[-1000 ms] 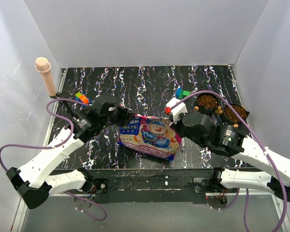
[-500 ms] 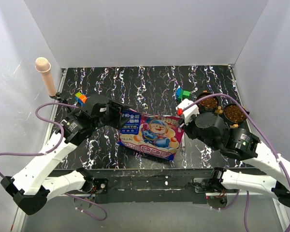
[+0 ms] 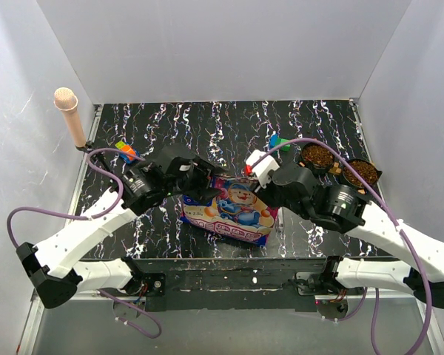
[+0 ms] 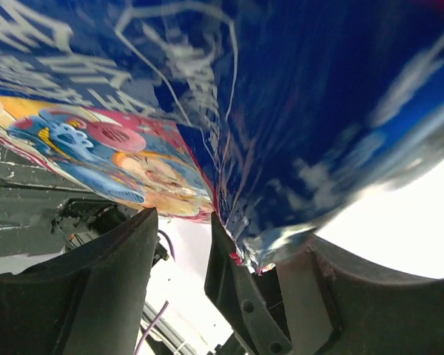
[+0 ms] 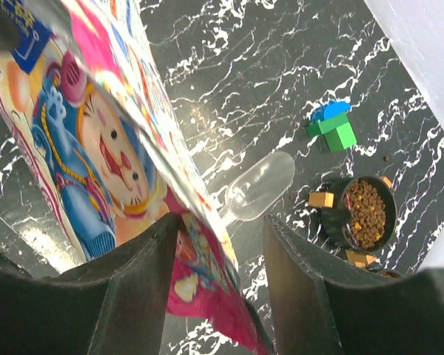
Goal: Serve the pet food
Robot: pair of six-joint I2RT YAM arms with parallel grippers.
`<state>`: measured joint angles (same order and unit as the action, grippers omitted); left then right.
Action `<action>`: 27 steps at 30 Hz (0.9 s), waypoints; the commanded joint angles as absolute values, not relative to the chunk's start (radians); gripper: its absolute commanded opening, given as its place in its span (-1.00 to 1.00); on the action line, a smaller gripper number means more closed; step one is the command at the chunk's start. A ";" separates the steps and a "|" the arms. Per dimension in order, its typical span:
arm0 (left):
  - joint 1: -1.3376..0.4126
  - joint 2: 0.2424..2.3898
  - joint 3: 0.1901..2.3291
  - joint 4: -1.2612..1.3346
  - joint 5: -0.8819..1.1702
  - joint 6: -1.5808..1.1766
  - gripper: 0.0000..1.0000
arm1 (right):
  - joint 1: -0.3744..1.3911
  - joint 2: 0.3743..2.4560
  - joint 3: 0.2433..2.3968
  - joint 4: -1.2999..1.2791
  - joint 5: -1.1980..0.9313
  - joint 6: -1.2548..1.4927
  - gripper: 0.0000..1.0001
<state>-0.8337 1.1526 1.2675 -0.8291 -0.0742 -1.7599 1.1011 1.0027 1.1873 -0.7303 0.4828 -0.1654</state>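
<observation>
The pet food bag [image 3: 231,208], glossy pink with a blue panel and a cartoon animal, rests on the marbled black table [image 3: 207,126] between both arms. My left gripper [image 3: 198,180] is open at the bag's upper left corner. In the left wrist view that corner of the bag [image 4: 281,148] hangs between the spread jaws of the left gripper [image 4: 203,240]. My right gripper [image 3: 272,182] is open at the bag's right edge. In the right wrist view the bag's edge [image 5: 133,140] runs between the parted jaws of the right gripper [image 5: 220,222]. Brown kibble [image 5: 366,211] fills two black bowls [image 3: 318,157] [image 3: 360,173].
A clear plastic scoop [image 5: 260,188] lies on the table beside the bag, left of the bowls. Blue-and-green toy blocks [image 3: 279,141] sit behind the right gripper and coloured blocks [image 3: 124,150] at the left. A beige pestle-shaped post [image 3: 70,115] stands at the far left edge.
Both grippers were shut on the bag's upper corners and have opened. The arms swung outward, then back in beside the bag. The bag's top has sagged.
</observation>
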 commanded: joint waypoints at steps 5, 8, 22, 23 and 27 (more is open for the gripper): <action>-0.890 1.218 1.301 -0.700 -0.101 -1.810 0.05 | 1.120 1.138 1.321 -0.594 0.491 -0.196 -0.13; -0.891 1.232 1.287 -0.669 -0.123 -1.810 -0.20 | 1.126 1.166 1.345 -0.603 0.514 -0.178 -0.36; -0.890 1.151 1.232 -0.621 -0.327 -1.787 -1.00 | 1.197 1.101 1.272 -0.624 0.526 -0.143 -0.97; -0.890 1.143 1.226 -0.626 -0.325 -1.798 -1.00 | 1.197 1.101 1.272 -0.618 0.512 -0.141 -0.97; -0.891 1.106 1.174 -0.606 -0.279 -1.855 -1.00 | 1.200 1.141 1.285 -0.588 0.486 -0.163 -0.37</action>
